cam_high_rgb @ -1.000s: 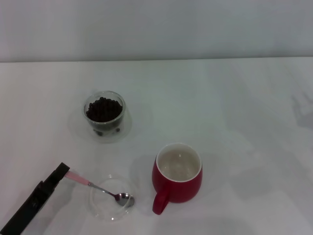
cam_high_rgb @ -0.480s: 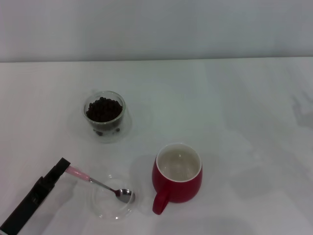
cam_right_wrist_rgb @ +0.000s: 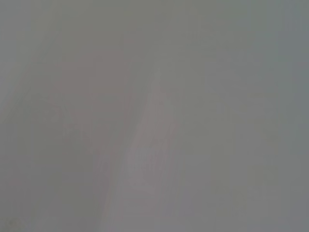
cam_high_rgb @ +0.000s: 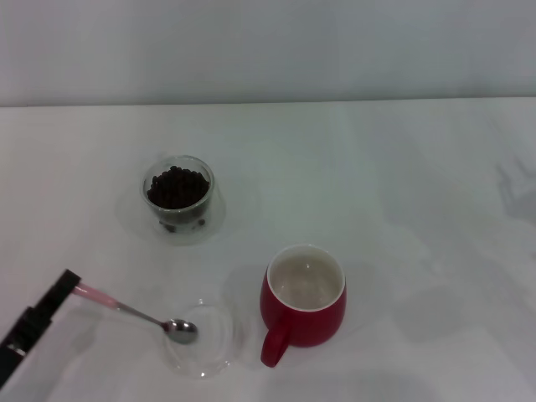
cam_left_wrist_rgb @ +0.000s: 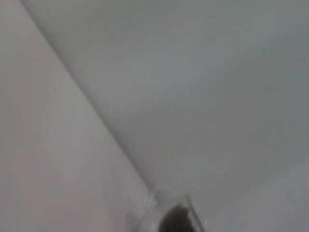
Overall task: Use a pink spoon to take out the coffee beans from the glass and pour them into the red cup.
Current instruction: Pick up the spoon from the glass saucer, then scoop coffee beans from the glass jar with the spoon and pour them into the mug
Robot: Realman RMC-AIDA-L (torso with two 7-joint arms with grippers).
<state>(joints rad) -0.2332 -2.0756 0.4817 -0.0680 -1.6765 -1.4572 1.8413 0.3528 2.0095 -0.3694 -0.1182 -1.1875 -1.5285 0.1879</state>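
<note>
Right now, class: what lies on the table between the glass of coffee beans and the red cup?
Nothing: in the head view, only bare white table separates the glass from the red cup.

From my console this looks like a bare test bench set up for trials, not a lived-in kitchen. A plain white table (cam_high_rgb: 394, 184) fills nearly the whole head view and meets a blank pale wall (cam_high_rgb: 268, 50) along the top of the frame. The only kitchen touches are a few small props at the left and centre: a red cup (cam_high_rgb: 303, 306), a glass (cam_high_rgb: 177, 198), a clear dish (cam_high_rgb: 203, 340) and a spoon.
</note>
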